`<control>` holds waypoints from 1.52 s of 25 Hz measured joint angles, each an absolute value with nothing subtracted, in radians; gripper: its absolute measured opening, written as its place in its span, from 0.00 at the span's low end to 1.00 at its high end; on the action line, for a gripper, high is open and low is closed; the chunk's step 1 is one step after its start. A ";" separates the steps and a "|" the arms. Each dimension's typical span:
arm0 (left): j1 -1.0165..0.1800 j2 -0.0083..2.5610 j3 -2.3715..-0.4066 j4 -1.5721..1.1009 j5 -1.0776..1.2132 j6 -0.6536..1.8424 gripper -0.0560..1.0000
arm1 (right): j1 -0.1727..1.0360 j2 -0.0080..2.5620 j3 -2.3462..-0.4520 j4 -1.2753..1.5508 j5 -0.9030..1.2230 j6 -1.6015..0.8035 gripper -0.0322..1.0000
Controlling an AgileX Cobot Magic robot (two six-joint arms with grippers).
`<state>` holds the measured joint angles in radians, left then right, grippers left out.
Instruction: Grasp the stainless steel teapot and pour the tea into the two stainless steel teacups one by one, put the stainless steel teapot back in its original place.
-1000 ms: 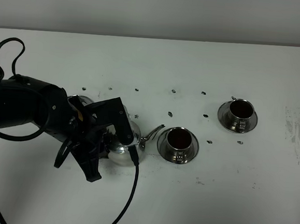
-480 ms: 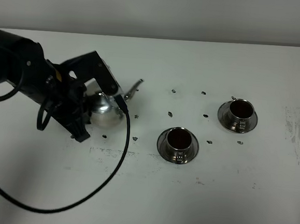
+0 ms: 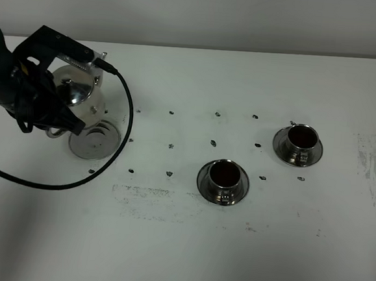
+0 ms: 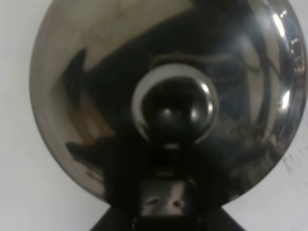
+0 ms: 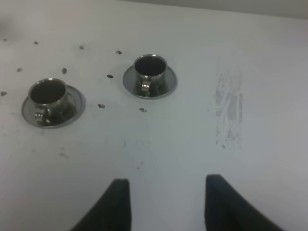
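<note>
Both cups (image 3: 223, 175) (image 3: 301, 138) hold tea, and the left gripper (image 3: 54, 114), clamped on the teapot (image 3: 75, 87), carries it above its steel disc (image 3: 95, 140), not yet set down.

White worktop (image 3: 244, 249), speckled and scuffed, with a pale wall (image 3: 198, 14) behind it.

You see small dark specks (image 3: 212, 143) scattered in loose rows across the middle of the worktop, a smudged grey streak (image 3: 141, 192) running along the surface nearer the front edge, and a patch of faint grey scuff marks (image 3: 375, 168) close to the right edge. In the right wrist view you can pick out the same scuff patch (image 5: 230, 115) and several specks (image 5: 110, 76) on the white surface.
</note>
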<state>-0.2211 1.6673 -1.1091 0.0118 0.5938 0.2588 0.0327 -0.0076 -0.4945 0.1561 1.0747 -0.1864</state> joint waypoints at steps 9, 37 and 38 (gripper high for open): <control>-0.210 1.715 -1.097 -0.009 0.542 0.248 0.22 | 0.033 -0.008 -0.494 0.156 1.075 -0.186 0.39; -0.235 1.860 -1.096 -0.019 0.469 0.272 0.22 | 0.033 -0.008 -0.494 0.156 1.075 -0.186 0.39; -0.235 1.863 -1.096 -0.019 0.469 0.272 0.22 | 0.033 -0.008 -0.494 0.156 1.075 -0.186 0.39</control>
<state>-0.2347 1.8628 -1.0956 -0.0192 0.4686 0.2717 0.0327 -0.0076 -0.4945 0.1561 1.0747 -0.1864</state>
